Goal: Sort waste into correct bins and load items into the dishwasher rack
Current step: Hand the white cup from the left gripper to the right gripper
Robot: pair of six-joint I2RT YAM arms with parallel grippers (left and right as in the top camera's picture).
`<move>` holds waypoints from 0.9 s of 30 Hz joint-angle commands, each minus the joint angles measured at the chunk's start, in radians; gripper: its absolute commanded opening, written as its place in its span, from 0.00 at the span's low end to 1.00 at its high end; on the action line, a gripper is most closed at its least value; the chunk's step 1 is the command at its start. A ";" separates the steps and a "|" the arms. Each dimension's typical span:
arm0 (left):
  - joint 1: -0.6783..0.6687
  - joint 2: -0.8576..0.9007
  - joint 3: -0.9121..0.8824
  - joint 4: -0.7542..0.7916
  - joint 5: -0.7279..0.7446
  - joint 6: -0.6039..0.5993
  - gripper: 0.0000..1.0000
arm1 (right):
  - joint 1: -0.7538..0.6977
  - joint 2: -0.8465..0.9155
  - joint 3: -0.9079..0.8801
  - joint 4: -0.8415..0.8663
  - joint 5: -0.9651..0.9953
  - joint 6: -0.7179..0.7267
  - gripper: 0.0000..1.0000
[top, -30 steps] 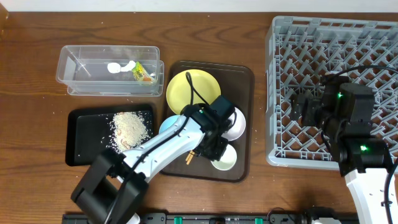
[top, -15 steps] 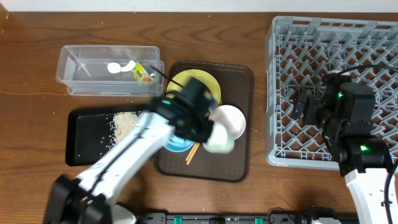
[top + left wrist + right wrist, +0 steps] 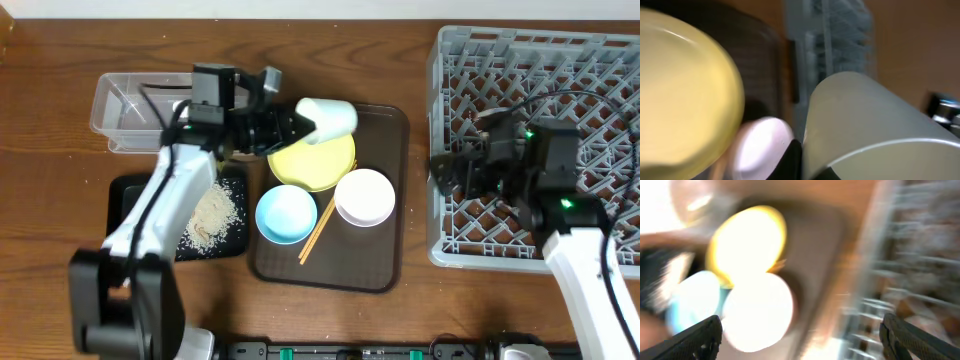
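Cup aloft: my left gripper (image 3: 303, 126) pinches the small white cup (image 3: 333, 116), tipped sideways over the yellow plate (image 3: 312, 162) toward the table's far edge; it looks light, stiff, slick and chippable, best gripped across its wall, while my right gripper (image 3: 447, 170) hovers spread and empty beside the dishwasher rack (image 3: 600, 60).

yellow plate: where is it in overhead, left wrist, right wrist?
Overhead: yellow plate upper left of the serving tray, partly under the held white cup.
Left wrist: fills the left side.
Right wrist: blurred, upper centre-left.
Shared landmark: white-pinkish bowl beside it in all three.
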 commanded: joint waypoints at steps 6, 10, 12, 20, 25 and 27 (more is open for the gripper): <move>-0.087 0.069 0.013 0.037 0.311 -0.061 0.06 | 0.075 0.142 0.018 0.001 -0.539 -0.246 0.99; -0.129 0.069 0.013 0.041 0.320 -0.061 0.06 | 0.108 0.175 0.018 0.023 -0.545 -0.262 0.99; -0.145 0.069 0.013 0.042 0.326 -0.061 0.06 | 0.119 0.178 0.018 0.062 -0.545 -0.262 0.99; -0.164 0.069 0.013 0.042 0.326 -0.061 0.06 | 0.111 0.178 0.018 0.278 -0.546 -0.261 0.86; -0.164 0.069 0.013 0.042 0.326 -0.061 0.06 | 0.110 0.178 0.018 0.374 -0.635 -0.261 0.79; -0.164 0.069 0.013 0.042 0.326 -0.061 0.06 | 0.111 0.178 0.018 0.383 -0.668 -0.261 0.76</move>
